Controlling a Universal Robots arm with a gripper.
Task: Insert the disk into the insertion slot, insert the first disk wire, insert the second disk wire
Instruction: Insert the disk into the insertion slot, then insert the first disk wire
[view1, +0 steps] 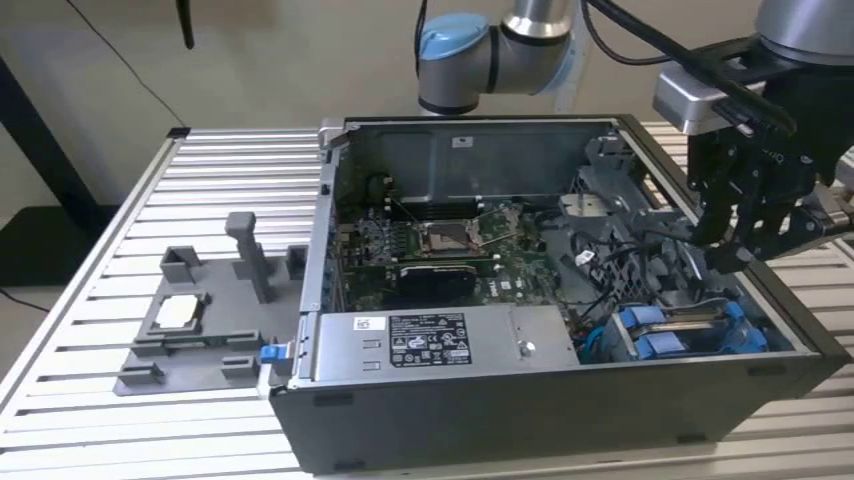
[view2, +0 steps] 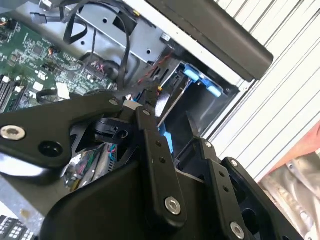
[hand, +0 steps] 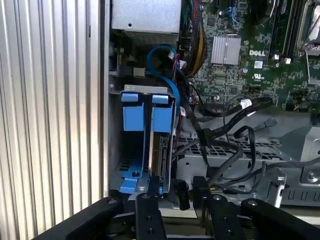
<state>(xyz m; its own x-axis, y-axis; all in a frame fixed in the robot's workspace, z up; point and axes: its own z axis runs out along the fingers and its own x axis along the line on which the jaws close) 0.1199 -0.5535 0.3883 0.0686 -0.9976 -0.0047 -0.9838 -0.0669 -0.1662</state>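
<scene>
Finding the disk (hand: 161, 150) seated on edge inside the insertion slot (hand: 114, 150), blue carrier tabs facing out.
Hovering just beside its end with the gripper (hand: 191, 192), near loose black wires (hand: 235, 107), probably lined up for connectors; jaws partly spread, not pinching.

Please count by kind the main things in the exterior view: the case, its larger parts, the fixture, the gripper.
Open dark grey computer case: 1
Grey plastic fixture with upright posts: 1
Grey metal box with a white sticker: 1
Green circuit board: 1
Grey metal drive bay with blue plastic tabs: 1
Black gripper: 1
Total: 6
</scene>
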